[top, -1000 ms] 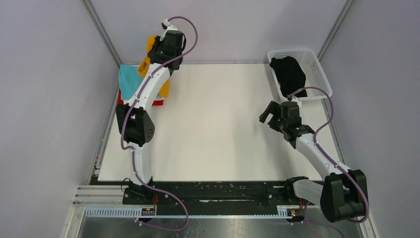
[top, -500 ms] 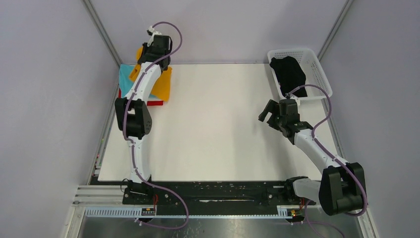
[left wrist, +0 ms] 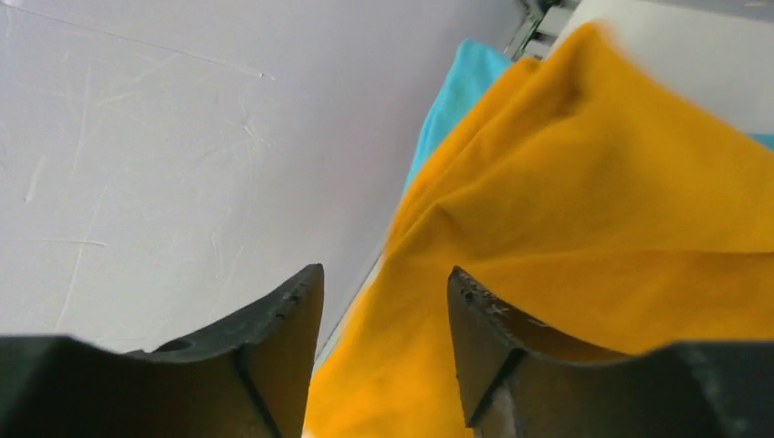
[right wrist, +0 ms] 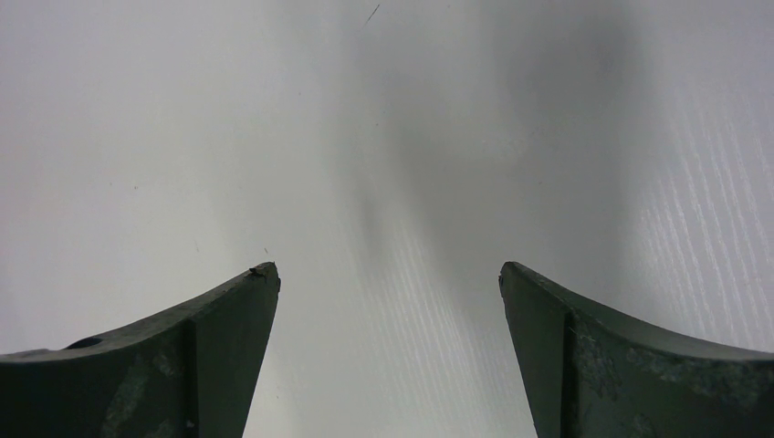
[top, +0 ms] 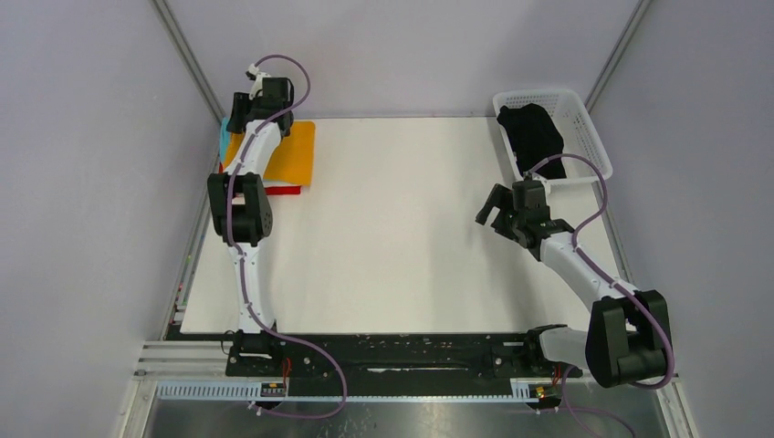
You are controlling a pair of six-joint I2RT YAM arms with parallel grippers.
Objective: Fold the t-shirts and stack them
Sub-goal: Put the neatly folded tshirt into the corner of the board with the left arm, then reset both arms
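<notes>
- We see the left gripper reached out over the far left corner of the table, its arm stretched almost straight along the left edge.
- In the left wrist view its pincer stands at a narrow-to-middling gap, the two dark fingers clearly apart. Orange cloth shows in the gap and beyond it, and we see no fold pinched between the tips.
- The mustard-orange t-shirt lies as a flat rectangle in that far left corner, just beside the left arm and partly under it. Close up, its surface carries a soft ridge and a few creases.
- A teal t-shirt peeks out from under the orange one on the side toward the grey wall. From above we make out only a sliver of it at the table's left edge.
- A red t-shirt shows as a thin strip under the near edge of the orange one, so the three lie as one pile with orange on top.
- The black t-shirt sits crumpled in the white lattice basket at the far right corner of the table, well apart from the pile.
- The right gripper hangs over bare table on the right side, nearer than the basket. Its pincer is spread wide, with only white tabletop between the fingers.
</notes>
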